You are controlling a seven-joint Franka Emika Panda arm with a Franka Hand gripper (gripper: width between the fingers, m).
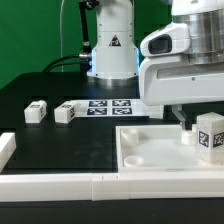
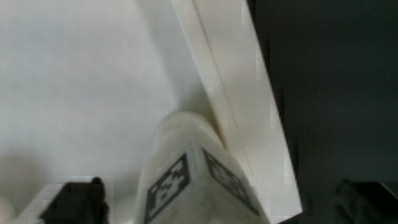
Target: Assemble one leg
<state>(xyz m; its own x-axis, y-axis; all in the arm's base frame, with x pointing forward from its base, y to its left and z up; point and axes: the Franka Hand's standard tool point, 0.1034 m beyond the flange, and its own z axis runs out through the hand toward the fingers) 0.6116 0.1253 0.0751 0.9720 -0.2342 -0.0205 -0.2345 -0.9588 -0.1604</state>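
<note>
A leg (image 1: 210,136), a small white block with black-and-white tags, stands on the exterior view's right part of the large white tray-like part (image 1: 150,152). My gripper (image 1: 186,122) hangs just above the tray, close beside this leg. In the wrist view the leg (image 2: 199,172) sits between my two dark fingers (image 2: 79,202), by the tray's raised rim (image 2: 231,80). The jaws are wide apart, with gaps on both sides of the leg. Two more legs (image 1: 35,112) (image 1: 66,112) lie on the black table at the exterior view's left.
The marker board (image 1: 108,105) lies flat on the table behind the tray. A white rail (image 1: 60,186) runs along the front edge, with a white corner block (image 1: 6,150) at the left. The robot's base (image 1: 110,50) stands at the back.
</note>
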